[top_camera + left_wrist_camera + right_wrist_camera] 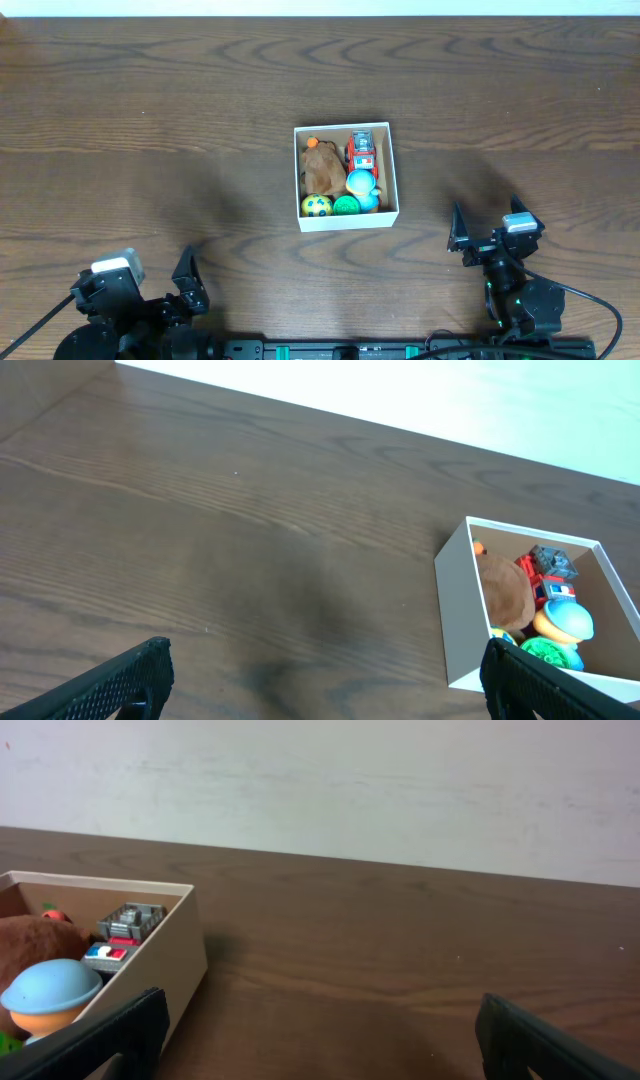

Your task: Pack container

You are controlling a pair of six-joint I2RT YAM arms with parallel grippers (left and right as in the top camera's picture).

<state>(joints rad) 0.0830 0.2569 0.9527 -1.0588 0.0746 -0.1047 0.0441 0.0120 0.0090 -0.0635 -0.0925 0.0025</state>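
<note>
The container (346, 219), a small square white box with a tan inside, stands at the table's middle. It holds several toys: a brown plush (320, 168), a red toy vehicle (361, 151), a light blue round toy (360, 182), a yellow-blue ball (317, 206) and a green ball (346, 205). It also shows in the left wrist view (455, 605) and the right wrist view (175, 970). My left gripper (165, 290) is open and empty at the front left. My right gripper (490, 235) is open and empty at the front right, right of the box.
The dark wood table (150, 120) spreads all round the box. A pale wall (350, 780) lies beyond the table's far edge. The arm bases (350, 350) sit along the front edge.
</note>
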